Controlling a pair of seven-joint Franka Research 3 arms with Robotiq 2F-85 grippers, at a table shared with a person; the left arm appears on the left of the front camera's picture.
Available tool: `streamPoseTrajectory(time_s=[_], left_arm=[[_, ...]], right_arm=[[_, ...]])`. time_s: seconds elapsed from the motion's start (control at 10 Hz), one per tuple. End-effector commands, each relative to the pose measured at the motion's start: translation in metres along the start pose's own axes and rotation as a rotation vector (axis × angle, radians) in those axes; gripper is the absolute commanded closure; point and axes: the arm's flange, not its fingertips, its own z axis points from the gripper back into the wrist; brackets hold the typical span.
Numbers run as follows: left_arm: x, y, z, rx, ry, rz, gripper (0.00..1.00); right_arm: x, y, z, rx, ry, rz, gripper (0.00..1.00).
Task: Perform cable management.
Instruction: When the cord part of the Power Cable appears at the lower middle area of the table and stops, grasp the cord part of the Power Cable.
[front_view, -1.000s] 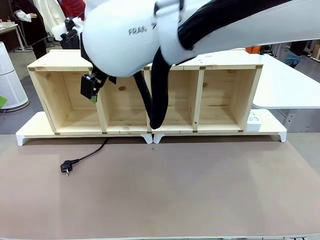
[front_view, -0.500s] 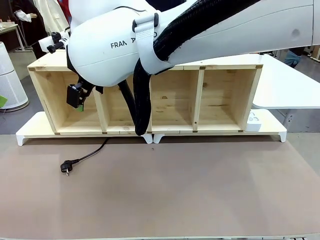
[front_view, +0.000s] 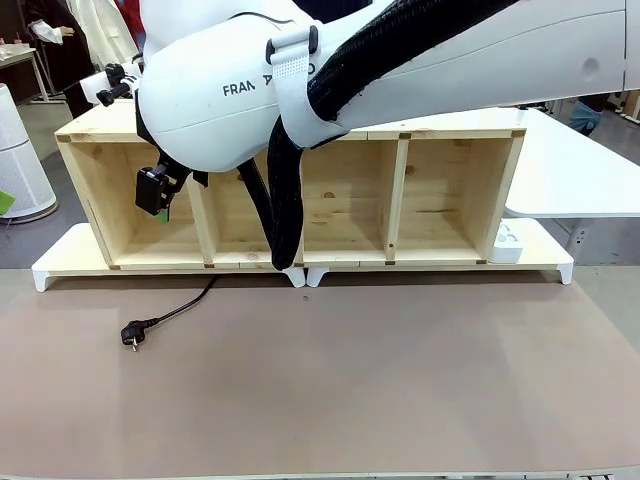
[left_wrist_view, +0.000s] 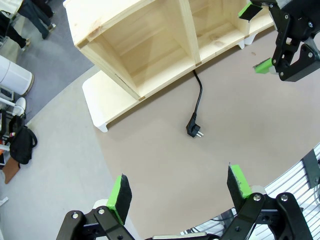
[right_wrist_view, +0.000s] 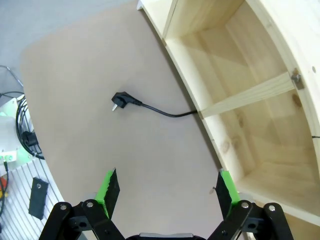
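Presently we log cable (front_view: 178, 311), thin and black, on the worktop (front_view: 420, 390) before the shelf (front_view: 400, 133), long axis slanting away from its base, plug (front_view: 131, 335) outermost; left pincer (left_wrist_view: 178, 187) and right pincer (right_wrist_view: 166, 189) both spread.

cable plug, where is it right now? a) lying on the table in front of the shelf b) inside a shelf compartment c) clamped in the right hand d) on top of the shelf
a: the plug lies flat on the brown table in front of the wooden shelf, and the right hand is open and holds nothing.
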Motion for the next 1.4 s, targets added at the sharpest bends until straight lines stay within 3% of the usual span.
streamPoseTrajectory(time_s=[0.0,0.3,0.7,0.9,1.3], left_arm=[[0.0,-0.001,-0.002,-0.002,-0.011,0.02,0.0],[0.0,-0.001,-0.002,-0.002,-0.011,0.02,0.0],[0.0,-0.001,-0.002,-0.002,-0.011,0.02,0.0],[0.0,-0.001,-0.002,-0.002,-0.011,0.02,0.0],[0.0,-0.001,-0.002,-0.002,-0.011,0.02,0.0]], right_arm=[[-0.002,0.001,0.0,-0.001,0.004,0.0,0.0],[0.0,0.0,0.0,0.0,0.0,0.0,0.0],[0.076,0.0,-0.05,0.072,0.032,0.179,0.0],[0.085,0.006,-0.062,0.111,0.111,0.125,0.0],[0.092,0.017,-0.089,0.188,0.178,0.163,0.0]])
